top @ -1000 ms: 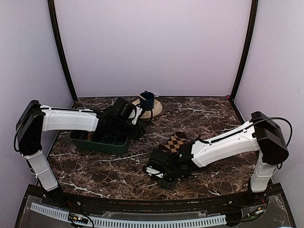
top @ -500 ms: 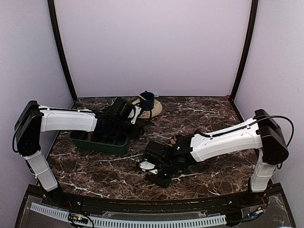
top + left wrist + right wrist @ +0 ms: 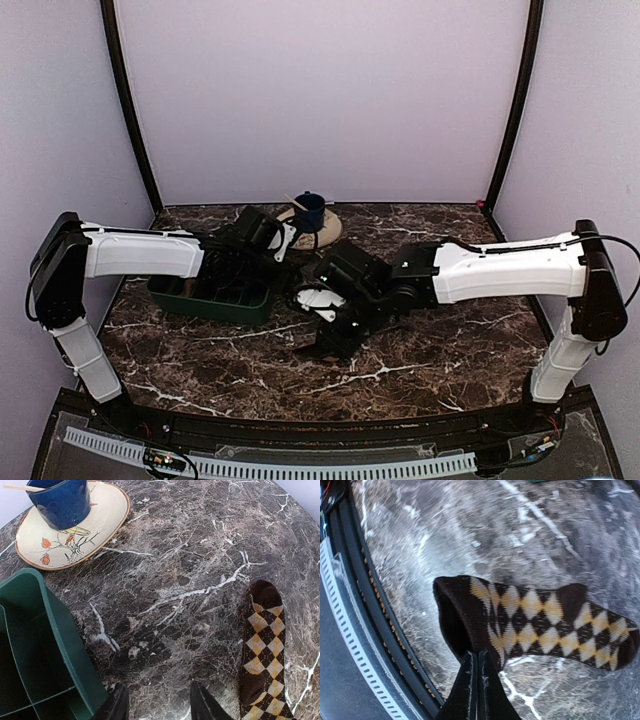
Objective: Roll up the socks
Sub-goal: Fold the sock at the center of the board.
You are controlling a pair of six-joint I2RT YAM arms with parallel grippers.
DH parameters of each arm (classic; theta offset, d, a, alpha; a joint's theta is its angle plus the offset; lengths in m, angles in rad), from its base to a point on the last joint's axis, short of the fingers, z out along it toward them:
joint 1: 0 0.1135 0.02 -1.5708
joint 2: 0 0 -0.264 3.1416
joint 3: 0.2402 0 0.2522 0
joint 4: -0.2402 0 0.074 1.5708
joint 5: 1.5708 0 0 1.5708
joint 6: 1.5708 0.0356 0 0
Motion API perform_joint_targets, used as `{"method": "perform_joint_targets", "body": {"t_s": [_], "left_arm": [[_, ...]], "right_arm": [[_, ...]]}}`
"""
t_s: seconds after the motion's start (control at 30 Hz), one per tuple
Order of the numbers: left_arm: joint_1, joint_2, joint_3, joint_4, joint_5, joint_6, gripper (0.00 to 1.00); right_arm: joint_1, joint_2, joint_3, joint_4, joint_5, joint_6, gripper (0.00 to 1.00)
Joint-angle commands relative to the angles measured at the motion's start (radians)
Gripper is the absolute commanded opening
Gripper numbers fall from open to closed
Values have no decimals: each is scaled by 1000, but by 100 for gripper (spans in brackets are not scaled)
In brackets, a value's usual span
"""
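Observation:
One of the socks, a brown-and-cream checkered sock (image 3: 545, 615), lies stretched along the marble table (image 3: 200, 355). Its open cuff is pinched in my right gripper (image 3: 477, 654), which is shut on the cuff's edge. In the top view the right gripper (image 3: 323, 343) hangs near the table's middle front, and its arm hides most of the sock. The left wrist view shows the sock's toe end (image 3: 262, 650) lying flat at the right. My left gripper (image 3: 160, 702) is open with only bare marble between its fingers; in the top view it (image 3: 285, 272) hovers beside the green bin.
A green divided bin (image 3: 210, 300) (image 3: 50, 630) stands at the left. Behind it a cream painted saucer (image 3: 332, 232) (image 3: 100, 525) carries a blue cup (image 3: 309, 210) (image 3: 62, 502) with a stick in it. The table's front rail (image 3: 365, 630) runs close to the held cuff.
My right gripper closed on the sock's cuff. Its arm then stretched out and swung left and back from the table's front. The left arm stayed still.

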Motion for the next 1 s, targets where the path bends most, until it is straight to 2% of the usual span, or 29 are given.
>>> {"method": "perform_joint_targets", "body": {"t_s": [0.0,0.27,0.77,0.97], "left_arm": [[4,-34,-13,12,-1,2,44],[3,-22,-11,17,13,2,44],[4,0,-11,48,73,11,44],[2,5,-10,58,108,16,44]], "right_arm": [[-63,-50,-21,60,34,38,0],[-189,-94,-74,105,92,60,0],[-291,-159,-123,89,254,100,0],[-328,-153,-142,90,263,106,0]]}}
